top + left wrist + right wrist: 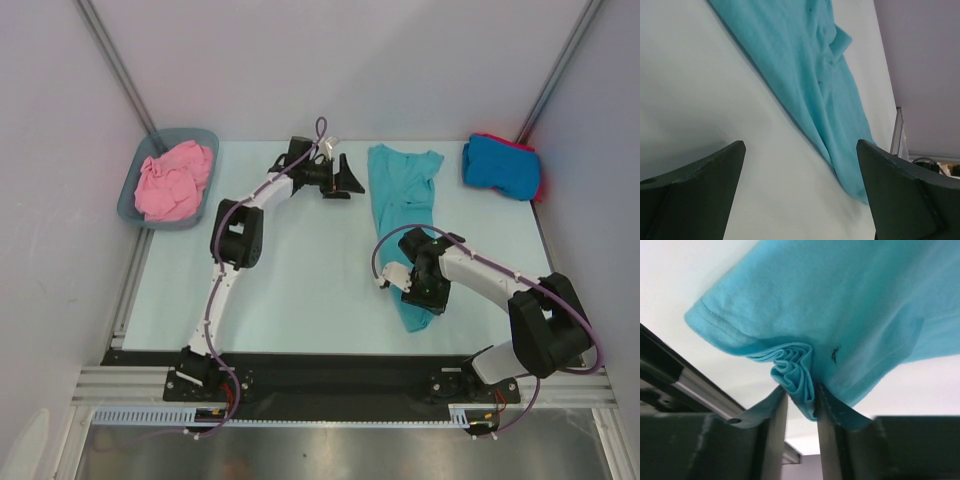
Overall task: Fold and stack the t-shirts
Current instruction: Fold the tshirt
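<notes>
Teal t-shirt (405,190), six o'clock hem, is pinched in my right claw (801,390); left claw (800,145) gapes. Thin pinch may slip, rumpling it.

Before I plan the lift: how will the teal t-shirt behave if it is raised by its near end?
The teal t-shirt will likely hang limp: its cloth bunches in soft pleats at the right hand. It seems light and thin, lying flat on the table. Its smooth cloth could slide out of a loose hold.
</notes>
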Robot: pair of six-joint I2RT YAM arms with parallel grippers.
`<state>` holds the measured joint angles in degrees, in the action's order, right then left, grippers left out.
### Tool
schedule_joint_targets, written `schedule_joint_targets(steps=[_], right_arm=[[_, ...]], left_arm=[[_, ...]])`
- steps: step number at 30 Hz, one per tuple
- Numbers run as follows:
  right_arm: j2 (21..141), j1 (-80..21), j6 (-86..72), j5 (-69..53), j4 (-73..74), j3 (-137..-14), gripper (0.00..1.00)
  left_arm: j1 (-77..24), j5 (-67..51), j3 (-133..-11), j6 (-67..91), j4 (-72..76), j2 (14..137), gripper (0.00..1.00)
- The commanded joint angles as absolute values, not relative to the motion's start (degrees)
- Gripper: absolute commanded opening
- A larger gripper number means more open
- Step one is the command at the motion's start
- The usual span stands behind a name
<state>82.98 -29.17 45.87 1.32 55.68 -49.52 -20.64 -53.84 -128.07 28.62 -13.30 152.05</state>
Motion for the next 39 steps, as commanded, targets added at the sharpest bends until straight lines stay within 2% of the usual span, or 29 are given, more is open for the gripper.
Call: schedule_joint_targets(steps=[1,8,13,20,25,32,39], right_arm=[[83.49,-28.83,45.26,3.60,55.28,-51.94,0.44],[86.04,-28.65,45.26,3.87,56.51,-57.38,0.54],[87.10,-28.30,44.83,4.66,55.90,-62.30,0.55],[88.32,-22.95,41.23,10.37,42.22,-69.86,0.54],[93.25,-18.55,39.37,11.51,39.90,-77.59,0.55],[94.39,-16.96,40.17,11.34,39.73,-77.97,0.56],[93.43,-17.05,40.43,11.69,38.58,-75.59,0.56]], left_arm=[[-21.53,-52.65,-131.92,36.37,-2.74,154.42,1.00],[-23.37,-48.96,-133.15,42.44,9.39,157.40,1.00],[-25.31,-48.08,-133.51,44.21,13.44,159.08,1.00],[-27.16,-46.93,-134.39,46.40,16.60,161.10,1.00],[-28.12,-46.76,-134.65,46.93,17.40,161.46,1.00],[-26.63,-47.11,-130.27,38.87,9.33,156.98,1.00],[-25.40,-43.08,-132.54,28.58,-2.17,154.08,1.00]])
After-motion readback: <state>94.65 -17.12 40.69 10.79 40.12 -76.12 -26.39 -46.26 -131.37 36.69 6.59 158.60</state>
